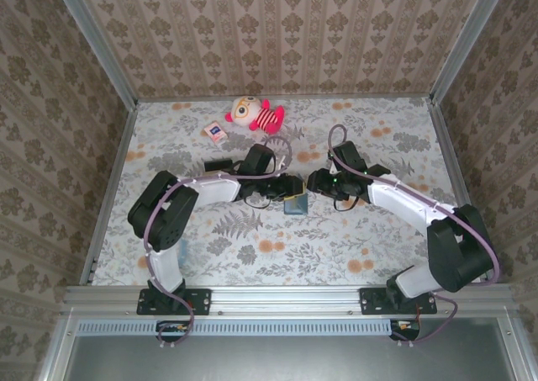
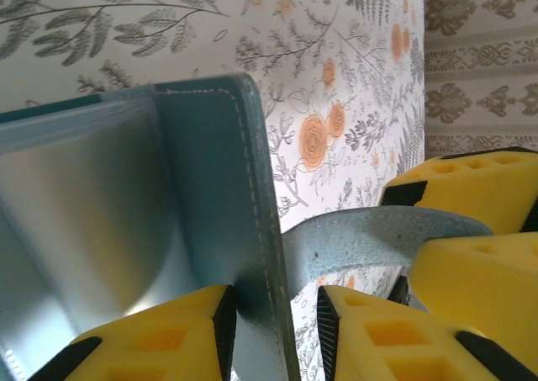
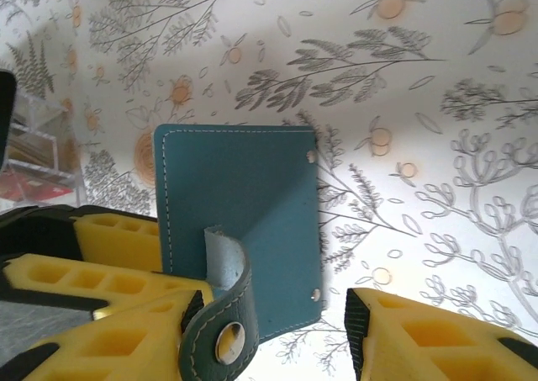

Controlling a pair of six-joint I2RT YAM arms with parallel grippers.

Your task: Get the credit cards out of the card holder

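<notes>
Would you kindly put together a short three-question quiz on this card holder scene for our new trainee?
1. True or false: the card holder lies right beside the plush toy.
2. The card holder's outside is: A red, B teal, C black.
3. Fill in: the strap ends in a metal ____.

Key:
1. False. It is between the left end effector and the right end effector, well apart from the toy.
2. B.
3. Snap button.
</notes>
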